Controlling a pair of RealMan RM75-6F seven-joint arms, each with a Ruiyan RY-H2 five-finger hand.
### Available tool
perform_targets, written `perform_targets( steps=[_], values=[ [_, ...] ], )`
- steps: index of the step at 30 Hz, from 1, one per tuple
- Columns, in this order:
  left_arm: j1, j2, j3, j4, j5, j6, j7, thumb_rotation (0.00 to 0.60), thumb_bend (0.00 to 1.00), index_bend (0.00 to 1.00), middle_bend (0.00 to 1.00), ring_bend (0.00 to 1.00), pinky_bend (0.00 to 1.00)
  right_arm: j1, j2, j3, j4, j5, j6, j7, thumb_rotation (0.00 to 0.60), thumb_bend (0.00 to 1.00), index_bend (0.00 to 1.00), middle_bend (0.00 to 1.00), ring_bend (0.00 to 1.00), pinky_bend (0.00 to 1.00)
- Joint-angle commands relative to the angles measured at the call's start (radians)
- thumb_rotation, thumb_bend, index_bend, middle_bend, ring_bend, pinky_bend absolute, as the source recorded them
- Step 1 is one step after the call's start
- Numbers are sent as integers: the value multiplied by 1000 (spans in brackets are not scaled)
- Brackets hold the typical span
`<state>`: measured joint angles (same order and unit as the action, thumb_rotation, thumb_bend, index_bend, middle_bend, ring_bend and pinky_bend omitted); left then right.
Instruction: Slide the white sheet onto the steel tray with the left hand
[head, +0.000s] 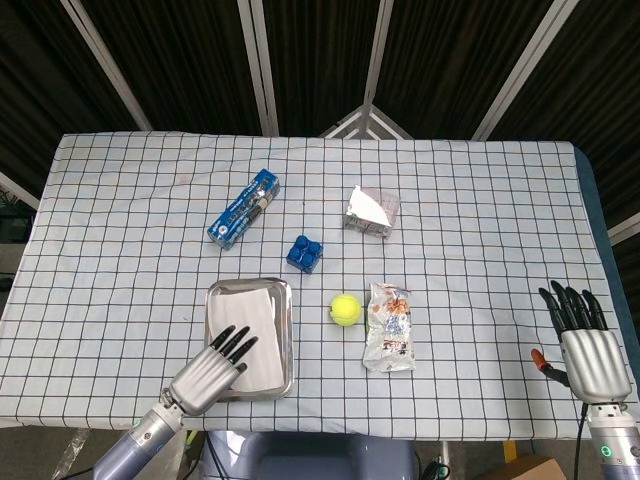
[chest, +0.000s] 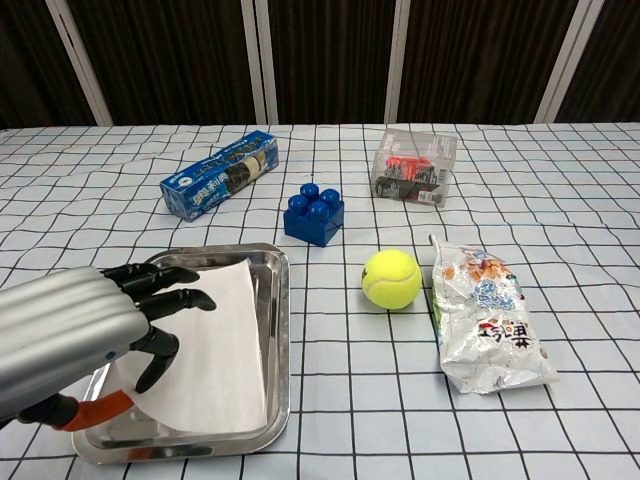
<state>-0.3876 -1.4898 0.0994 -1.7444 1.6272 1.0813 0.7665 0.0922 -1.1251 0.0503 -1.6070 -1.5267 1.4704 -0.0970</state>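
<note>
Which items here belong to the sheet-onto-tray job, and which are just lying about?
Job items:
white sheet
steel tray
left hand

Lying about:
blue cookie box
blue building block
tennis ball
snack bag
clear plastic box
right hand

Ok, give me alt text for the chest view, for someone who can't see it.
A white sheet lies in a steel tray, the robot's left hand over its near left part. Beyond and to the right are a blue block, cookie box, tennis ball and snack bag.
</note>
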Motion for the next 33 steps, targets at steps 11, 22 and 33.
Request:
perform_targets(
  steps=[11,22,33],
  values=[
    [-41,24,-9,29,17,-34,-15,600,440,577,93,0,121,0,-1,0,-1,0,0,-2,600,314,0,0,0,0],
    [-87,60,-8,55,54,-62,-61,600,440,576,93,0,121,0,0,-1,-1,1,-3,1,600,314,0,0,0,0],
    [-91,70,2,55,43,-75,-54,600,326,260,16,0,88,0,0,0,-1,3,-2,-4,600,314,0,0,0,0]
  ],
)
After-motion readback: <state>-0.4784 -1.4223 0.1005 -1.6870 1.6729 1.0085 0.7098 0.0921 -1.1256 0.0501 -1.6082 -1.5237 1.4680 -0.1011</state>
